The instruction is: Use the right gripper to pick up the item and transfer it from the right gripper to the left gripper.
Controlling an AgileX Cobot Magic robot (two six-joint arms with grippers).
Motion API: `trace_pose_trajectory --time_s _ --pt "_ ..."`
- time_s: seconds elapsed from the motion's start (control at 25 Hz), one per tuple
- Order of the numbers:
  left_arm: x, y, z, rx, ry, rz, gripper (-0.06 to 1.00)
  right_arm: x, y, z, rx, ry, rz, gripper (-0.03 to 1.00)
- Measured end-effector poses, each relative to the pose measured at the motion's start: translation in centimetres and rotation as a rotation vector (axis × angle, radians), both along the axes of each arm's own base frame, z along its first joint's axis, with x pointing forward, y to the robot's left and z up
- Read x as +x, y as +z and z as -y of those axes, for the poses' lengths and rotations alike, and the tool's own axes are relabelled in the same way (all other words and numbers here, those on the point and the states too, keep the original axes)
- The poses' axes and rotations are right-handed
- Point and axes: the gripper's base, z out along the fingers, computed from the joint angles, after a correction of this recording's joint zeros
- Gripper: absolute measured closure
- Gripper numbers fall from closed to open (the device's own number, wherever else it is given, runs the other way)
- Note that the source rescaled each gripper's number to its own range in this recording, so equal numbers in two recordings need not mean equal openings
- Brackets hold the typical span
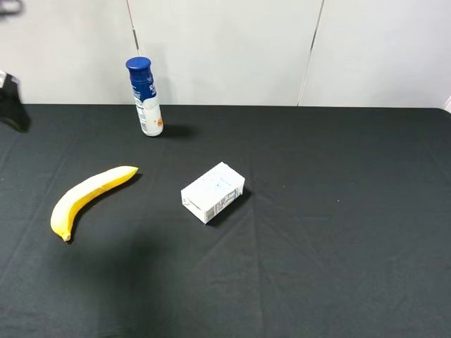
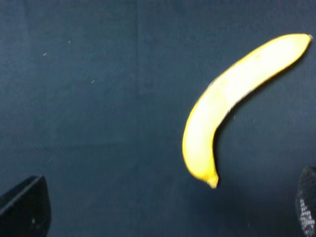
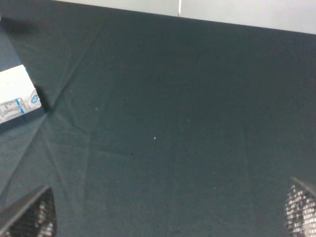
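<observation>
Lying flat on the black tabletop (image 1: 338, 267), the banana (image 1: 90, 198) sits at about nine o'clock in the high view, well apart from the white carton (image 1: 213, 191) near the centre and the blue-capped bottle (image 1: 145, 96) standing upright at about eleven o'clock. Its curve runs from a stem end pointing toward two o'clock down to a dark tip at seven o'clock.

I judge it light, fairly firm but bruisable, with smooth skin that could slide under hard pads. The thick middle of the curve looks the safest place to pinch, across the narrow width, leaving one end free for the other claw to take during the handover. Squeezing near the tapered ends would likely let it pivot or slip.

Only part of one claw shows in the high view, at the left edge. The left claw (image 2: 168, 210) hangs above the banana, its fingers (image 2: 24, 207) spread wide at the frame corners and touching nothing. The right claw (image 3: 168, 212) is likewise spread wide and empty, over bare cloth with only the carton's edge in sight.
</observation>
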Motion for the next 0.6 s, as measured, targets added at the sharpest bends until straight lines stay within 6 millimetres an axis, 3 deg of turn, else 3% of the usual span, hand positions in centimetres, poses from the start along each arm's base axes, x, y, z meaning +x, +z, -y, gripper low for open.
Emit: trace_pose_trajectory --time_s 0.32,0.44,0.6 --pt "-7.2 3.7 -1.1 -0.006 0.003 0.079 -0.06 0.0 0.0 0.0 0.0 0.0 0.0 -0.03" --pt "-10.0 3.4 -1.5 -0.004 -0.012 0.125 -0.06 0.0 0.0 0.0 0.0 0.0 0.0 -0.03" --pt "-13.7 1.0 -2.0 0.01 -0.049 0.155 -0.06 0.0 0.0 0.0 0.0 0.0 0.0 -0.03"
